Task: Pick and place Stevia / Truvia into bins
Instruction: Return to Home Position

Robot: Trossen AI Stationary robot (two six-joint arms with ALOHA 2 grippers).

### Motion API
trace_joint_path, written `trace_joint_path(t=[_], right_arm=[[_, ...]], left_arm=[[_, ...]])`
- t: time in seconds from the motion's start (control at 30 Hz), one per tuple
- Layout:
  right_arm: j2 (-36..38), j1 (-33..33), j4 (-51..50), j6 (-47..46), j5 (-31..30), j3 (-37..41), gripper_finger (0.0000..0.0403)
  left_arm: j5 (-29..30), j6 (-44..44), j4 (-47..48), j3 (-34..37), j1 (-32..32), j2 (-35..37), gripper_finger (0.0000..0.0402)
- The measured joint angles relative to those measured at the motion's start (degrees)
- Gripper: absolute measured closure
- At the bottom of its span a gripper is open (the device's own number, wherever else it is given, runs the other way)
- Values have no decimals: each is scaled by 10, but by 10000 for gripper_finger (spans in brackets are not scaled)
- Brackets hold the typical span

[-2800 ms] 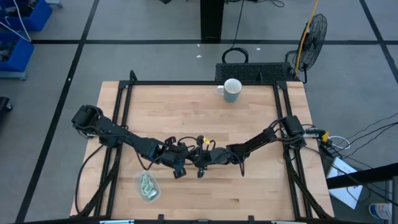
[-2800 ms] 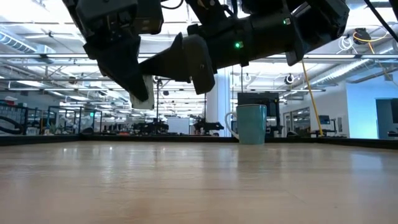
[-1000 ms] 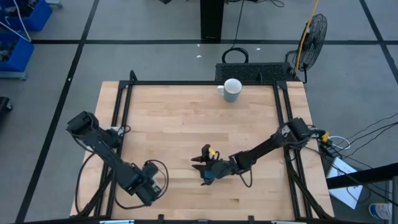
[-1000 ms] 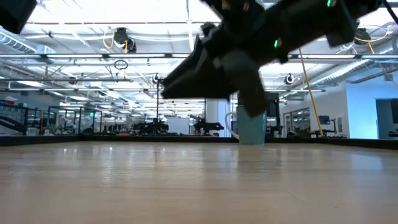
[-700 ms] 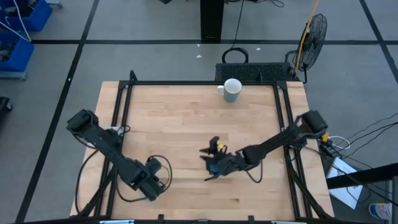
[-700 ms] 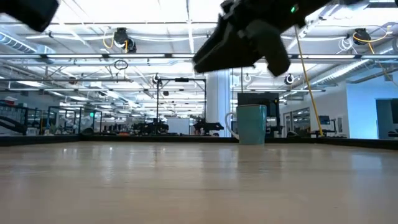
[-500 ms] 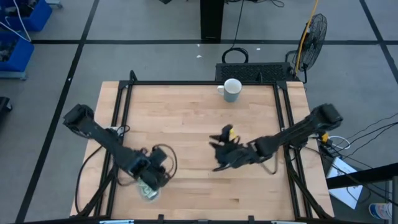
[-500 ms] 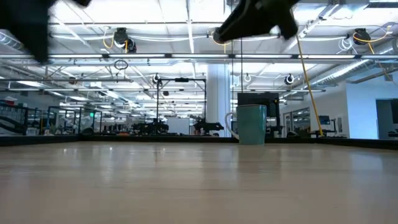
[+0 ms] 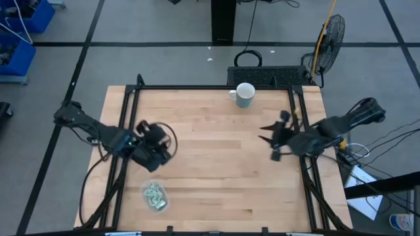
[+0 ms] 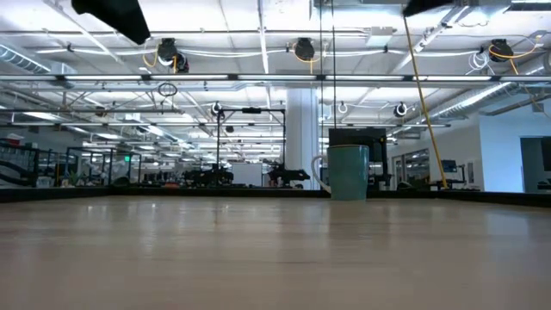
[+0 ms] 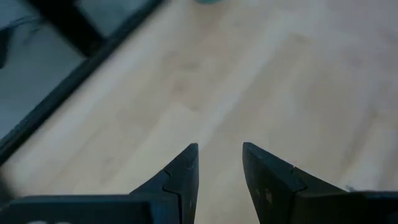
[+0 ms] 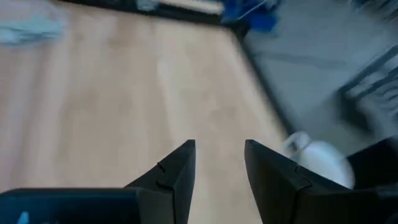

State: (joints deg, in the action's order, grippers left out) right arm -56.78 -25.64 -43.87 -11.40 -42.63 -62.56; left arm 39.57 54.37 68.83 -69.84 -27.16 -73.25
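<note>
High view: one bin (image 9: 155,196), one mug (image 9: 244,95); wrist views: left end effector (image 11: 219,149), right end effector (image 12: 219,144) parted.

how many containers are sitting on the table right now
2: a teal handled mug at the wooden table's far edge, and a small clear plastic tub of pale green paper packets by its near left corner. None seems hidden.

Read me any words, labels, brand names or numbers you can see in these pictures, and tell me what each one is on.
No text can be read in any view.
Packets in the clear tub: any print is too small to read.
Mug: no lettering shows on the side in view.
Elsewhere: no sign or number is legible.
</note>
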Motion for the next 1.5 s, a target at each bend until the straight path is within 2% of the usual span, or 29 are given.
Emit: trace_joint_path(t=[0.07, 0.17, 0.3, 0.4, 0.5, 0.63, 0.77, 0.87, 1.0, 1.1, 1.27, 1.37, 1.5], right_arm=[[45, -13, -27, -44, 34, 17, 271], [117, -34, 0, -55, 37, 82, 271], [212, -47, 90, -58, 36, 197, 271], [277, -49, 152, -44, 38, 270, 271], [339, -49, 182, -41, 38, 317, 271], [409, -49, 203, -40, 41, 363, 271], [466, -49, 205, -40, 56, 396, 271], [505, -49, 206, -40, 55, 411, 271], [545, -49, 234, -15, 55, 439, 271], [567, -49, 266, 7, 96, 472, 271], [567, -48, 333, 37, 174, 504, 271], [567, -48, 332, 40, 176, 505, 271], [567, -48, 325, 40, 174, 509, 271]], left_arm=[[25, 41, 34, 2, 7, 19, 270], [62, 77, 44, 22, 10, 47, 270], [71, 125, 40, 74, 9, 85, 270], [72, 137, 0, 129, 8, 118, 270], [76, 79, -103, 187, 9, 155, 270], [79, -88, -289, 255, 18, 211, 270], [21, -253, -442, 308, 49, 266, 270], [-21, -330, -515, 341, 77, 307, 270], [-52, -361, -563, 381, 107, 359, 270], [-71, -388, -618, 423, 125, 394, 270], [-187, -459, -757, 506, 162, 442, 270], [-246, -481, -815, 545, 189, 464, 270], [-261, -459, -827, 585, 230, 489, 270]])
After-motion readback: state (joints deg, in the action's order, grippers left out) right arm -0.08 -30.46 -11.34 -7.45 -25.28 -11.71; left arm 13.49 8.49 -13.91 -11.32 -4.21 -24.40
